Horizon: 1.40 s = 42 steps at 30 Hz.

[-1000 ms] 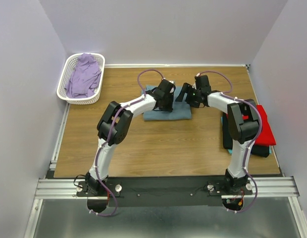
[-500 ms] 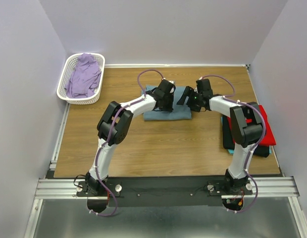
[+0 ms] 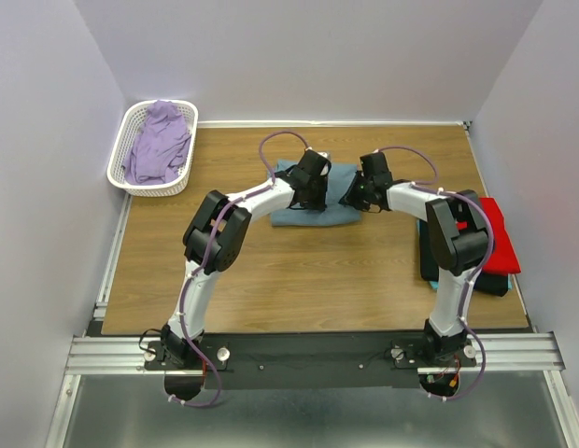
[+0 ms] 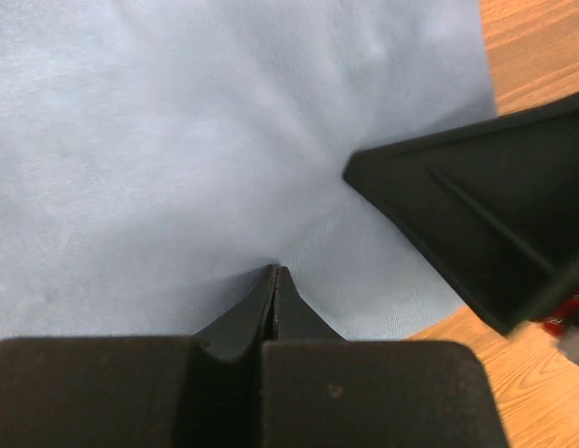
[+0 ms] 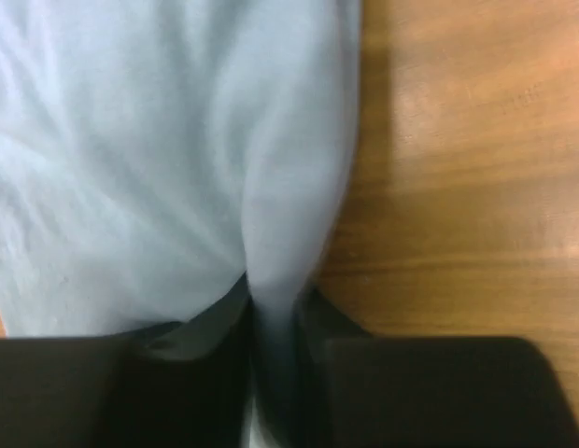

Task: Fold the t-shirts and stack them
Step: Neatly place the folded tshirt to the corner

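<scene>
A folded dusty blue-grey t-shirt (image 3: 313, 213) lies at the middle of the wooden table. My left gripper (image 3: 313, 193) is shut, and its joined tips (image 4: 275, 273) press down on the blue cloth (image 4: 159, 140); creases run out from them. My right gripper (image 3: 353, 197) is at the shirt's right edge, shut on a raised fold of the cloth (image 5: 280, 233) that stands between its fingers (image 5: 275, 299). One black right finger (image 4: 476, 224) shows in the left wrist view. A red t-shirt (image 3: 501, 233) lies folded at the right edge.
A white lattice basket (image 3: 120, 149) holding a lavender garment (image 3: 159, 140) stands at the back left corner. The red shirt rests on a dark folded layer (image 3: 428, 254). Bare wood (image 5: 458, 140) lies right of the pinched fold. Walls close in on three sides.
My right gripper has moved left onto the blue-grey shirt's right edge and closed from wide open onto a fold of it. The left gripper has stayed shut in place.
</scene>
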Each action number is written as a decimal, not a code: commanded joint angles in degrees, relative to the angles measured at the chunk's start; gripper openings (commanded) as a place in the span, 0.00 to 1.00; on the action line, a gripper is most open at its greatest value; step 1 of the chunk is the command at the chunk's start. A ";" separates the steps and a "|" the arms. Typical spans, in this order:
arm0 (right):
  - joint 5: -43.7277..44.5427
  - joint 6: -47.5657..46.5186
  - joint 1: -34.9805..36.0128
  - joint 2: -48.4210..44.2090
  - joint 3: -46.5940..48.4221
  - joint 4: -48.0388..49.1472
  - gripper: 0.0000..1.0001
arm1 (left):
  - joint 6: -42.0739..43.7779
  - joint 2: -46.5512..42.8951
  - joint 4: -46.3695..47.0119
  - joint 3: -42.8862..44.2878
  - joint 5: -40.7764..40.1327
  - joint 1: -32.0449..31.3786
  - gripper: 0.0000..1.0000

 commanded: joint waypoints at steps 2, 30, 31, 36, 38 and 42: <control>9.56 3.42 0.70 1.12 -5.17 -8.72 0.00 | 0.29 -1.05 -1.62 0.56 -0.73 -0.01 0.00; 38.83 14.06 -3.77 -8.82 9.31 -35.67 0.00 | 5.30 -14.15 -10.94 8.65 1.11 4.47 0.00; 39.10 14.93 -4.21 -8.55 12.11 -37.18 0.00 | 5.47 -14.15 -11.11 8.73 1.20 4.56 0.00; 44.36 17.31 -8.86 -5.22 20.65 -47.47 0.00 | 5.74 -14.33 -11.82 9.26 2.26 4.56 0.00; 44.55 17.23 -10.63 -3.72 25.48 -51.67 0.00 | 5.74 -14.24 -11.82 9.52 2.70 4.65 0.00; 47.18 17.58 -14.23 -0.56 31.90 -57.31 0.00 | 5.74 -14.07 -12.43 10.40 3.31 4.56 0.00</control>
